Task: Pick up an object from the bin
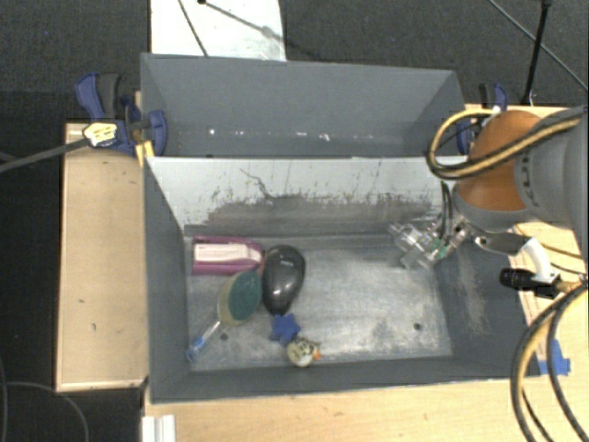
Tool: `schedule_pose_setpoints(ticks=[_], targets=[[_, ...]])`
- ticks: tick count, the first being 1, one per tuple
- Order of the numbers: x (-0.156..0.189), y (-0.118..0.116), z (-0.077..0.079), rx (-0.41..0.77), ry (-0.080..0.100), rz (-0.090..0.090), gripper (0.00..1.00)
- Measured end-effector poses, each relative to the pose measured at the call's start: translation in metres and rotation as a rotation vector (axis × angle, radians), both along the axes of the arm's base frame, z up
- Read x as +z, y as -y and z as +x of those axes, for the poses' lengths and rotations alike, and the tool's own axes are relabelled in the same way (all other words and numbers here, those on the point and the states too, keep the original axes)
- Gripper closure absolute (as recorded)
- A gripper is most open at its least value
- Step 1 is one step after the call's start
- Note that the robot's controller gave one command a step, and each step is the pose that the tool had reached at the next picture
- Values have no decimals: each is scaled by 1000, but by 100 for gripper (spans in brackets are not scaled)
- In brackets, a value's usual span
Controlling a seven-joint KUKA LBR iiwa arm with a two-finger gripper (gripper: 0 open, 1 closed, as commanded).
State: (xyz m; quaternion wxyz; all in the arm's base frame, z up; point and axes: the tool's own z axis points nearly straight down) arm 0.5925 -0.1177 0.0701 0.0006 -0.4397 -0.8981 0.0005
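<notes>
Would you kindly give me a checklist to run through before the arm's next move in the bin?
1. Gripper inside bin, near its right wall: ok.
2. Gripper over a thing: not ok, bare floor beneath.
3. Gripper empty: cannot tell.
4. Targets in view: ok; mouse, pink box, green brush and blue piece lie at left.
5. Mouse free of neighbours: not ok, brush lies against it.

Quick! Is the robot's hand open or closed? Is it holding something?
Gripper: cannot be told, open or closed. It hangs by the bin's right wall, apart from the black mouse.
</notes>
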Motion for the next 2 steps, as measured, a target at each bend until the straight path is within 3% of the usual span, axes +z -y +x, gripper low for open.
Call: schedule_pose_setpoints(ticks=[1,2], targets=[[24,0,1,5,7,-1,100],[104,1,3,14,11,-2,100]])
